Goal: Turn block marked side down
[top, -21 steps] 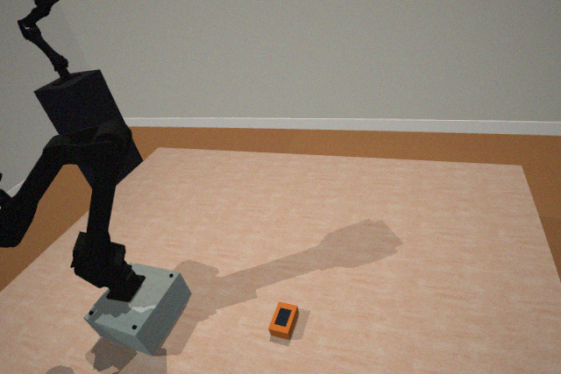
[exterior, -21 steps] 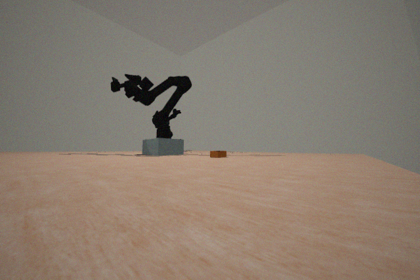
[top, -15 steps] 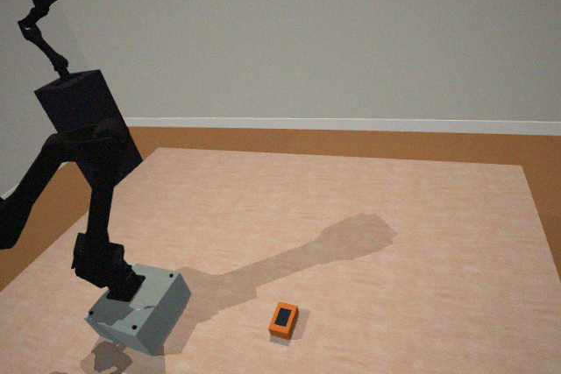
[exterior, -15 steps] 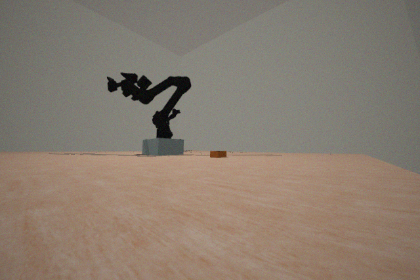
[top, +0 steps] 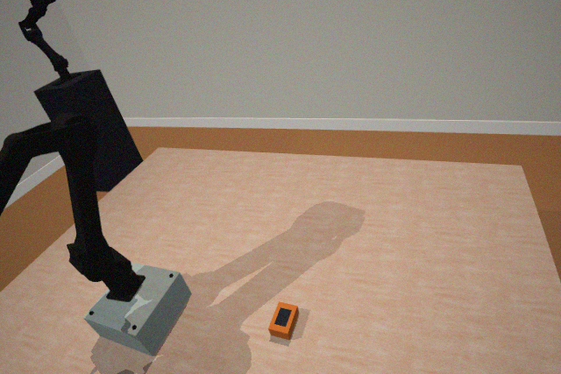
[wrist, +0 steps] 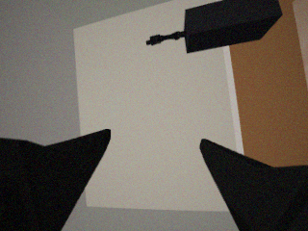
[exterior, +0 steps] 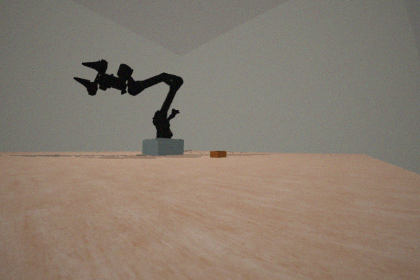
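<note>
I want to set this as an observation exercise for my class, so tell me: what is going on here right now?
A single black robot arm on a grey base is meant to flip an orange block, but nothing is being handled at this moment. The block lies flat on the table beside the base, its dark marked face up. The gripper is raised high, away from the block, fingers wide open and holding nothing. The wrist camera sees only wall, floor and a dark box, not the block.
</note>
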You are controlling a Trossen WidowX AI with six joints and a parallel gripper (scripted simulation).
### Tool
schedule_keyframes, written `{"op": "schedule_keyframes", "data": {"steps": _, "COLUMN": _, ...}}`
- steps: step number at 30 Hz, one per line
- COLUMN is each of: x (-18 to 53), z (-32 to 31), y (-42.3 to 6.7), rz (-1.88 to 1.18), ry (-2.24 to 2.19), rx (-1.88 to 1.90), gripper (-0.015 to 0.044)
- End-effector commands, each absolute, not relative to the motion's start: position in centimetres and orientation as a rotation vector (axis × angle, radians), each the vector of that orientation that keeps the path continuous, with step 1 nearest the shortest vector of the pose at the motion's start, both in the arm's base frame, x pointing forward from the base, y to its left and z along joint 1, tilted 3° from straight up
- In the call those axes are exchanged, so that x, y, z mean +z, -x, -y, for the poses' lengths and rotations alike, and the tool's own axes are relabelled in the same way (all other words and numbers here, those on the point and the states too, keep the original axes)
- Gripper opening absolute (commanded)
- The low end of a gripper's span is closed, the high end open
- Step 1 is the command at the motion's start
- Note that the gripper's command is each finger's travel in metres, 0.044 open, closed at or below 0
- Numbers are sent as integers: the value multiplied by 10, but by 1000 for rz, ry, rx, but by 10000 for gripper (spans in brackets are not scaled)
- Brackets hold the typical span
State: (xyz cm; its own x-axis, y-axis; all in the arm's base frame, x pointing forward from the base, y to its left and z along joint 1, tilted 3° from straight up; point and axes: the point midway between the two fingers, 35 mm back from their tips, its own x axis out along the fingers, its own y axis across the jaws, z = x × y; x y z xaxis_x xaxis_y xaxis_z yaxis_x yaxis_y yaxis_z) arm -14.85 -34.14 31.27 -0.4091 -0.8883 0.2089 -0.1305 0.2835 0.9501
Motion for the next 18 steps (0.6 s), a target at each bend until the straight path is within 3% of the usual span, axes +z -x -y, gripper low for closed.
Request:
{"op": "schedule_keyframes", "data": {"steps": 1, "x": 283, "z": 382, "y": 89, "rz": 1494, "ry": -1101, "rx": -1284, "gripper": 440}}
{"op": "schedule_keyframes", "data": {"steps": 11, "x": 234, "z": 412, "y": -41, "rz": 956, "ry": -1283, "rx": -1328, "gripper": 440}}
{"op": "schedule_keyframes", "data": {"steps": 18, "x": 192, "z": 396, "y": -150, "rz": 441, "ry": -1282, "rx": -1292, "gripper": 440}}
